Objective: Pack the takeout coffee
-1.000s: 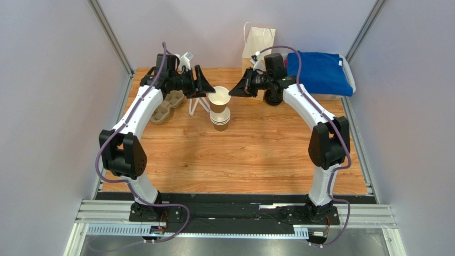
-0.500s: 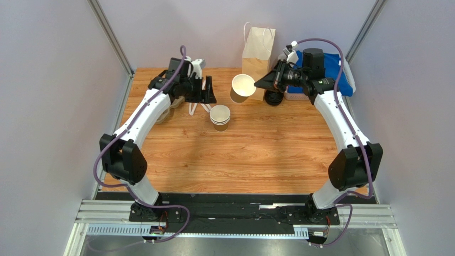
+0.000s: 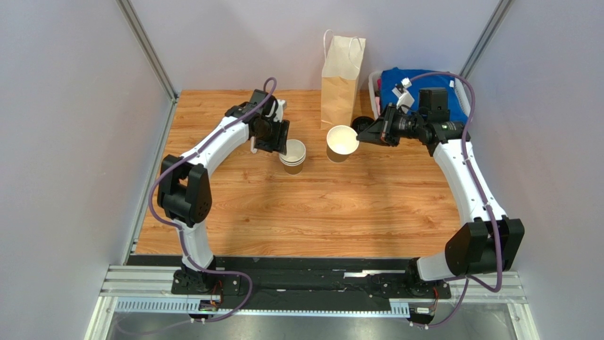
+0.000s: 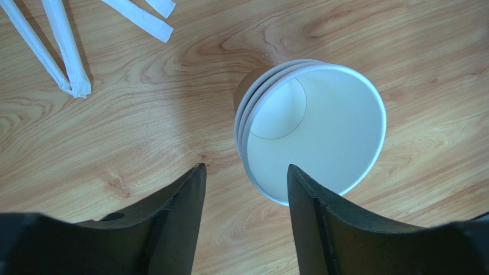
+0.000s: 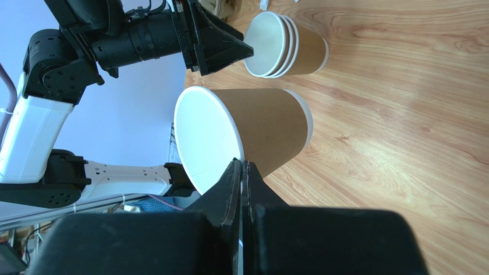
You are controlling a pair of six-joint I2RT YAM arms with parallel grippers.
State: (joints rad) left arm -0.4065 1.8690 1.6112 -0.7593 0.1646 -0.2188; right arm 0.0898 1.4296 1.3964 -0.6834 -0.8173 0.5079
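Right hand (image 5: 240, 169) pinches cup (image 5: 270, 132) rim — stack (image 5: 287, 43) seemingly apart

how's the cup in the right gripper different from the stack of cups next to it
The single cup is one cup; the cup stack is three nested. The single cup is pinched at its rim by the right gripper; the cup stack stands free on the table, the open left gripper over it, not gripping. Both are brown outside, white inside, lidless.
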